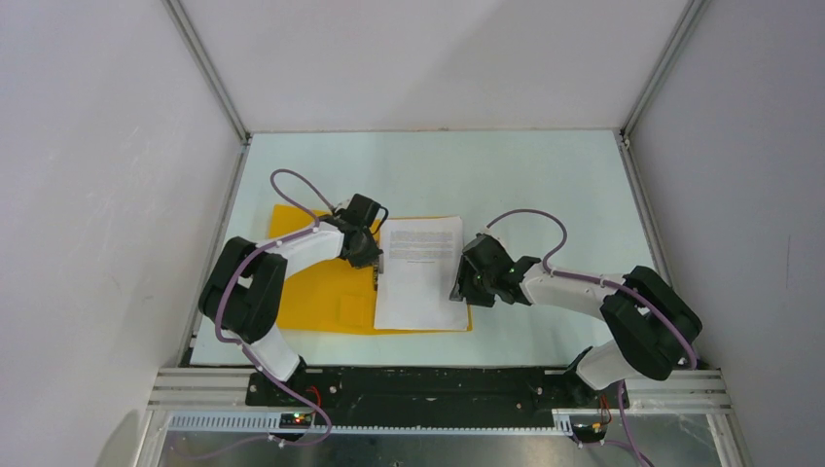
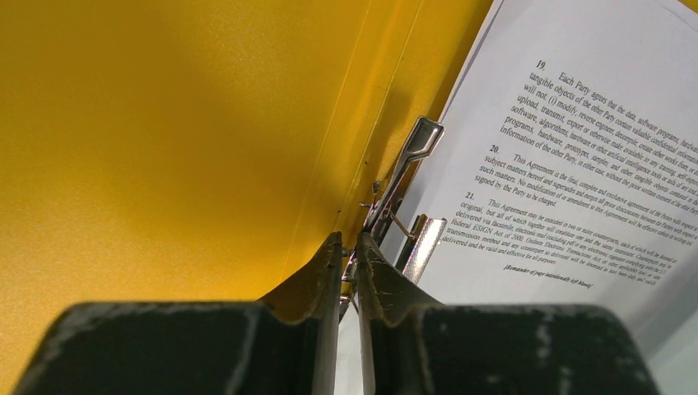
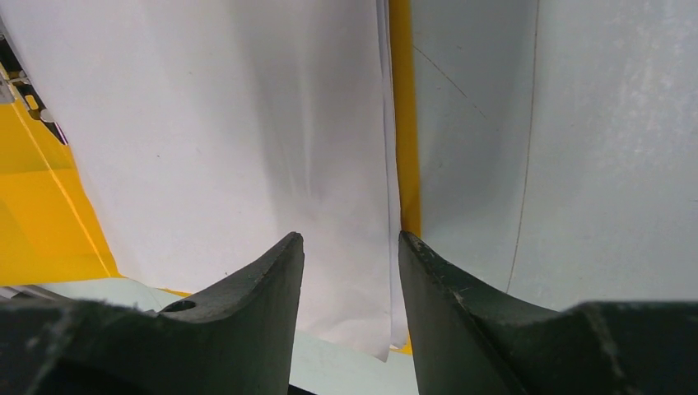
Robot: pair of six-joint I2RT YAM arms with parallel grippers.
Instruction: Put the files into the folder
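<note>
Pale worktop [image 1: 545, 175] carries the open folder [image 1: 321, 292], files [image 1: 420, 272] on its right half. My left fingers [image 2: 313, 280] pinch the clip [image 2: 416, 148]; my right fingers [image 3: 263, 280] stand open astride the files' edge.

Glossy yellow plastic folder [image 2: 165, 123]; shiny metal clip [image 2: 418, 144]; matt white paper files [image 2: 576, 164]

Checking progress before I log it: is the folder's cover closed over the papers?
No, the yellow folder lies open and the printed papers sit uncovered on its right half.
</note>
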